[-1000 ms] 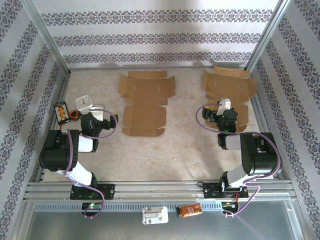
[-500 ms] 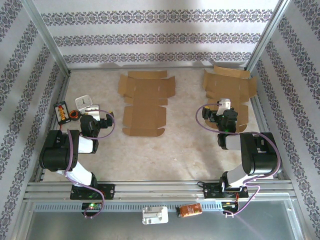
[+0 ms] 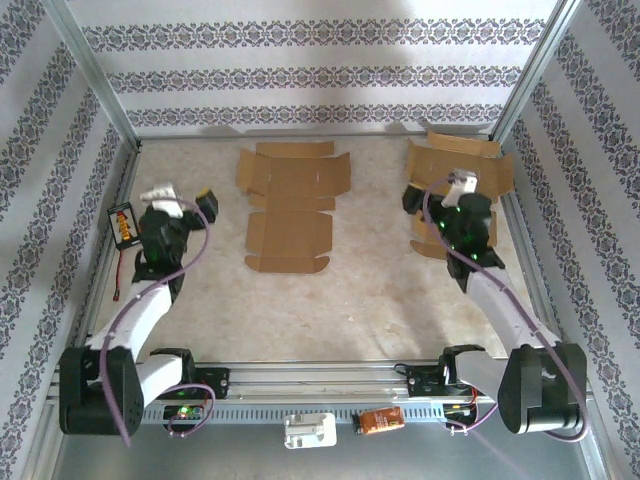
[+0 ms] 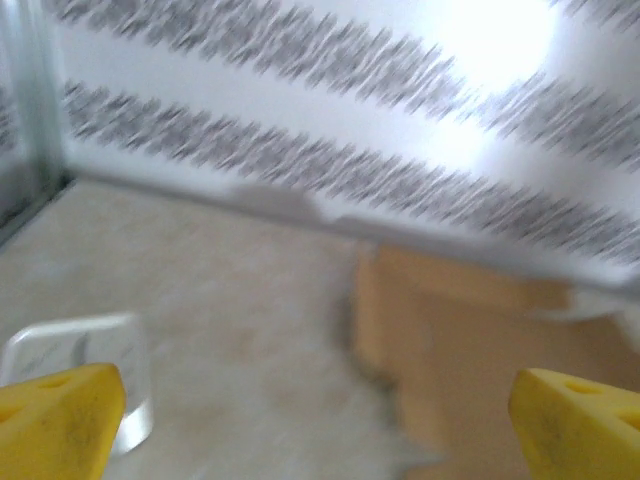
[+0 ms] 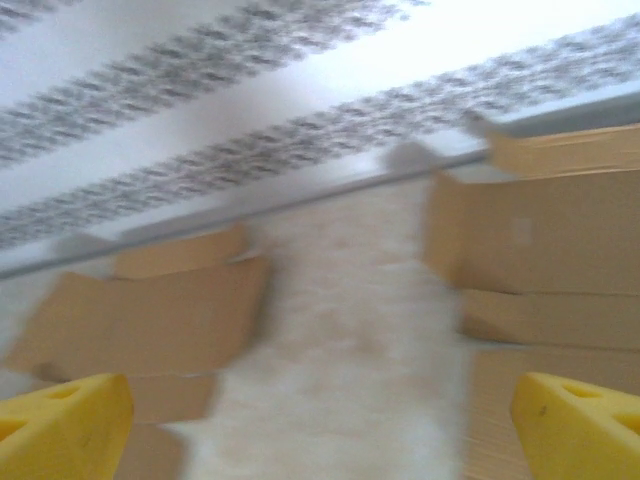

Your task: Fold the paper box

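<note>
approach step: left claw (image 3: 183,196) and right claw (image 3: 437,190) spread wide, holding nothing. paper box (image 3: 290,210) flat, unfolded, on the surface (image 3: 330,295) toward its far edge. next, probably: closing in, lifting a side flap.

Left gripper (image 3: 184,196): gaping wide, flat paper box (image 3: 290,210) lying to its right.
Right gripper (image 3: 437,188): gaping above another cardboard blank (image 3: 482,165).
</note>
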Robot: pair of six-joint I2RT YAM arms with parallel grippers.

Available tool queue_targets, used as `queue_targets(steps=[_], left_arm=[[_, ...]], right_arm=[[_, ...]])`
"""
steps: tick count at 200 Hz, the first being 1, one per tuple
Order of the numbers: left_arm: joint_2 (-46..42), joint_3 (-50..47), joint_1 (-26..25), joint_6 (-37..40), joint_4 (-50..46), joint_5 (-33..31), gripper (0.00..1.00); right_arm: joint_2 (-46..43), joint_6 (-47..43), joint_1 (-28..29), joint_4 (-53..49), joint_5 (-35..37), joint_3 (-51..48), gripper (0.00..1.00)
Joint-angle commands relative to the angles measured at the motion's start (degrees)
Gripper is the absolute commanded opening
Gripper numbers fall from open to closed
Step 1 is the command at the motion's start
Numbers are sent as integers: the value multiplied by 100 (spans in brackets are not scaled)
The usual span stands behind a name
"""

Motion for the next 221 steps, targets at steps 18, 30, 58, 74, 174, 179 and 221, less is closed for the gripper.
queue_targets(steps=[18, 30, 58, 74, 174, 179, 221], left_arm=[[760, 2098, -2001, -1361, -3979, 501, 92], [1035, 2362, -2324, -1747, -3930, 1143, 89], [1366, 2642, -2625, -2046, -3652, 2428, 81], [1361, 2814, -2658, -1815, -4158, 2483, 79], [1041, 3203, -2199, -871, -6297, 1869, 81], [1029, 3213, -2163, -882, -6317, 1870, 82], [1105, 3230, -1480, -1032, -6272, 2001, 87]], right_arm=[[1594, 750, 1053, -2668, -642, 2449, 98], [2250, 785, 1126, -2908, -666, 3093, 97], [3867, 833, 1114, -3201, -412, 4554, 94], [4813, 748, 1111, -3488, -282, 5480, 93], [8227, 533, 1103, -5308, -347, 9384, 91], [8250, 552, 1098, -5301, -384, 9394, 91], [8313, 429, 1083, -5267, -1080, 9382, 49]])
